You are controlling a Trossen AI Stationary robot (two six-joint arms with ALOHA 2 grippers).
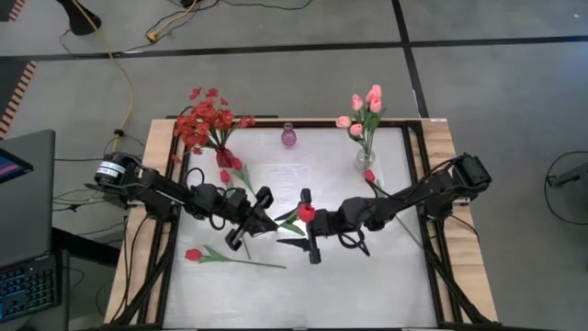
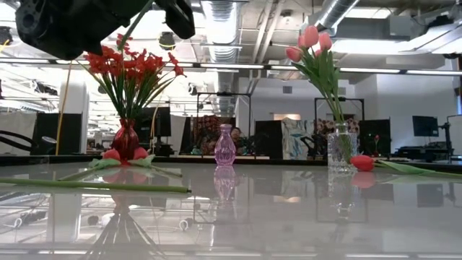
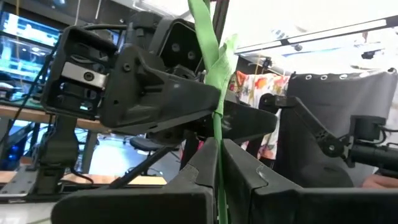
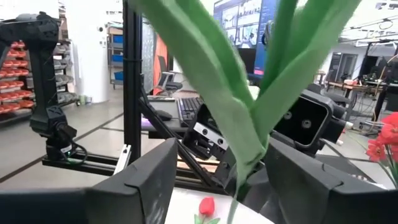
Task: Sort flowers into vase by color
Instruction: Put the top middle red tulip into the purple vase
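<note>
Red tulip (image 1: 306, 212) with green stem and leaves sits raised above the centre of the counter (image 1: 367, 285), between the two tools; the left tool (image 1: 260, 221) is clamped on its stem, which runs up between the closed fingers (image 3: 249, 186) in the left wrist view; the right tool (image 1: 312, 225) stands wide, one finger (image 4: 143, 180) on each side of the leaves, not gripping. Red vase (image 2: 125, 139) at the back left of the counter carries the spray of small red blossoms (image 1: 204, 119); two red tulips (image 1: 230, 170) lie just beside it. Clear vase (image 1: 365, 158) at the back right carries the pink tulips (image 1: 363, 108); one red tulip (image 2: 363, 162) lies near its base. A small purple vase (image 1: 288, 136) stands between them. Another red tulip (image 1: 195, 255) lies flat at the front left.
</note>
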